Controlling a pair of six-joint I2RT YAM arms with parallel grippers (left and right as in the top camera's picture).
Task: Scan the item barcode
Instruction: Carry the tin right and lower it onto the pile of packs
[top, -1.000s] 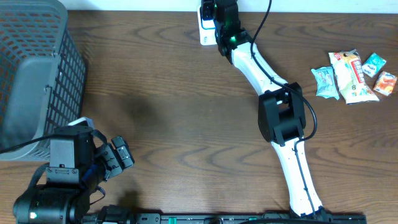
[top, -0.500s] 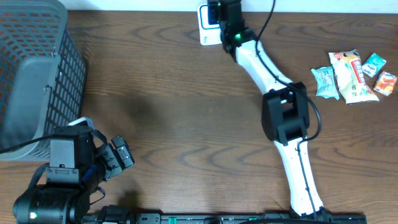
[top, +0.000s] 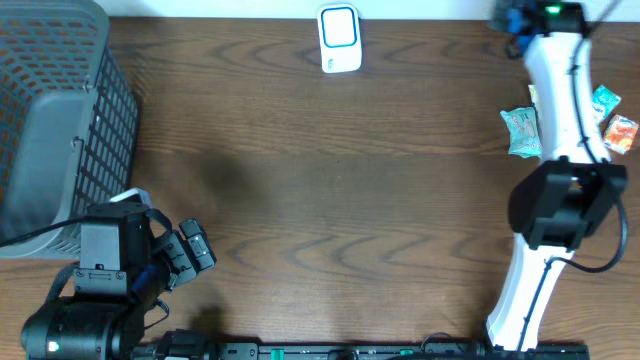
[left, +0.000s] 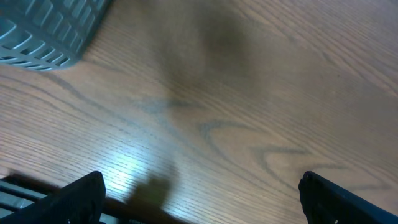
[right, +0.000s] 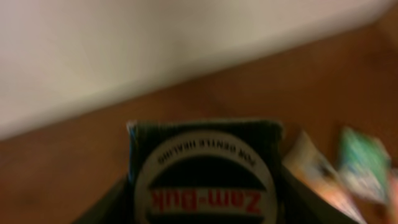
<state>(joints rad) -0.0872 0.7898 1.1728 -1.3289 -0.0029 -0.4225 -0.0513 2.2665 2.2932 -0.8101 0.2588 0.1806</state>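
Zam-Buk box (right: 205, 171) inside right pincer (right: 202, 202) (label upside-down)

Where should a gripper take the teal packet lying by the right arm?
Likely from straight above, jaws across the narrower width of the teal packet near its middle: it lies flat on the table, so no side offers an edge to slip under.

Wood table (top: 320, 190). Mesh basket (top: 60, 110) at left edge, white scanner (top: 339, 38) at far edge. Snack packets (top: 522, 131) near far right corner.
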